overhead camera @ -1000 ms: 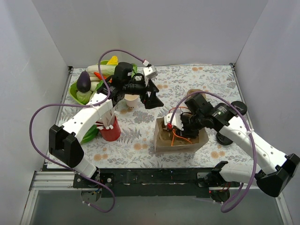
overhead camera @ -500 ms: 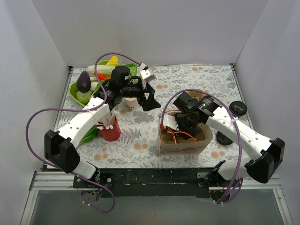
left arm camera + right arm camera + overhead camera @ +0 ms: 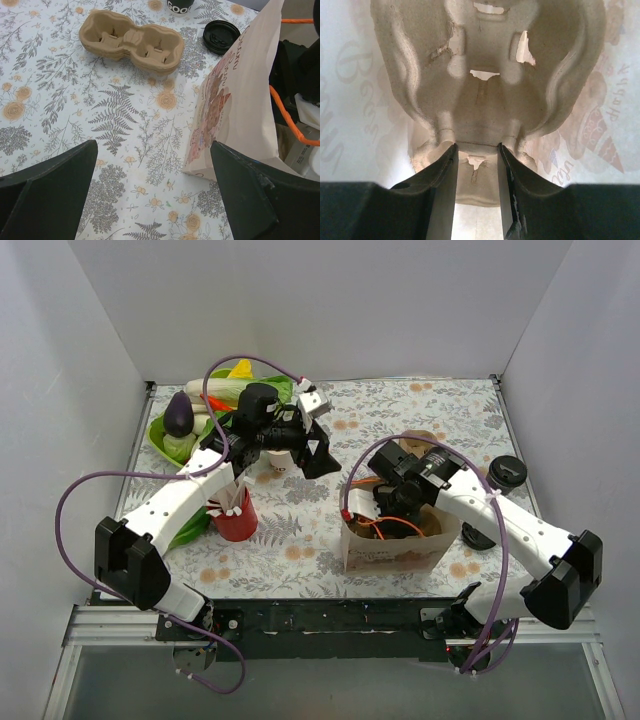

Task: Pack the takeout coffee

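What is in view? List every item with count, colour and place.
takeout coffee: one, black lid, table's far right.
loose lid: one, black, right of bag.
paper bag: one, tan, front centre.
cardboard carrier: one, tan, on table beyond bag.
second carrier: one, tan, inside bag.
white cup: one, red mark, beneath left arm.
red cup: one, left front.
vegetable tray: one, green, back left.
left tool: black, open, above table.
right tool: closed on second carrier.

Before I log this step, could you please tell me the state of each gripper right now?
Left gripper: open, holding nothing.
Right gripper: closed on a carrier inside the bag.
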Motion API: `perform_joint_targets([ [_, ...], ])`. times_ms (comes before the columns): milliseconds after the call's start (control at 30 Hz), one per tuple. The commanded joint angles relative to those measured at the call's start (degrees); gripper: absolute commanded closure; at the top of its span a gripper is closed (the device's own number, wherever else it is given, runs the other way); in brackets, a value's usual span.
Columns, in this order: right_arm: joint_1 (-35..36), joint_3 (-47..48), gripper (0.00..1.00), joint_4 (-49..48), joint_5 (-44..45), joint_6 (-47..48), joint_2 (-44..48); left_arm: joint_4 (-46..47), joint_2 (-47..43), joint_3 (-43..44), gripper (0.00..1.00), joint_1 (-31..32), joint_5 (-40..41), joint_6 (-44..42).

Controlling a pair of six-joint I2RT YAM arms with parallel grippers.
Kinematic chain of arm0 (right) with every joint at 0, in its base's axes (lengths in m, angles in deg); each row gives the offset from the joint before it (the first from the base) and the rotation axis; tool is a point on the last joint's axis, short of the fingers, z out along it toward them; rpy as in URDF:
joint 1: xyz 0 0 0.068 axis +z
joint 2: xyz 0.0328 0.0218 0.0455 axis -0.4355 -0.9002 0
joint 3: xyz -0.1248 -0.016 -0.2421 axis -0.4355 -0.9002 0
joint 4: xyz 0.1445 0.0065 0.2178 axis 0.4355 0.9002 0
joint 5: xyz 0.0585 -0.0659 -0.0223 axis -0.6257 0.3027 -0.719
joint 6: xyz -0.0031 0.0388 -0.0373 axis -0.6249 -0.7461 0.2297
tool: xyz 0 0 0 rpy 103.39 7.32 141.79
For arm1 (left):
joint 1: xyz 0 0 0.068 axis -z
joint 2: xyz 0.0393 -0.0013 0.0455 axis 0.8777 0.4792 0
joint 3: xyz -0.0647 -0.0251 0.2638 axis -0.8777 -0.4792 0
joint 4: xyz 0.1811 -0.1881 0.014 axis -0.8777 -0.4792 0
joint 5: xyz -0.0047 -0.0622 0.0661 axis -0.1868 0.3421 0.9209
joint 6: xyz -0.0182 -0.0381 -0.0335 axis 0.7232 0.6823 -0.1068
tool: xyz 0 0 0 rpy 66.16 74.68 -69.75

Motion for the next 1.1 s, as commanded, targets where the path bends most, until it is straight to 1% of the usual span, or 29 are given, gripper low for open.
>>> perform_joint_targets([
  [0, 0.15, -2.93, 0.99, 0.94, 2.17, 2.64, 2.13, -0.28, -3.30, -0.94, 0.02, -0.22, 0.54, -1.48],
  [300, 0.15, -7.95, 0.99, -0.03, 4.46, 4.05, 0.99, -0.01, -3.30, -1.12, 0.02, -0.31, 0.89, -2.01],
  [433, 0.15, -8.21, 0.99, -1.17, 3.85, 3.96, 0.19, -0.36, -3.56, -1.12, 0.02, -0.31, 1.42, -2.18],
  [567, 0.15, -11.10, 0.99, -2.75, 3.49, 4.31, -0.16, -0.71, -3.82, -1.56, 0.02, -0.31, 1.68, -2.88],
  [800, 0.23, -17.25, 0.99, -5.65, 4.11, 5.45, 0.81, -1.07, -4.26, -1.73, 0.02, -0.31, 2.47, -3.24],
  [1000, 0.15, -19.37, 0.99, -6.88, 3.76, 5.28, 1.60, -1.24, -4.35, -1.73, 0.02, -0.31, 2.74, -3.50],
  [1033, 0.15, -19.11, 0.98, -6.80, 3.49, 5.02, 1.69, -1.16, -4.27, -1.65, 0.02, -0.31, 2.65, -3.50],
  [1067, 0.15, -18.94, 0.90, -6.97, 3.23, 4.58, 1.69, -1.16, -4.18, -1.65, 0.02, -0.31, 2.65, -3.50],
])
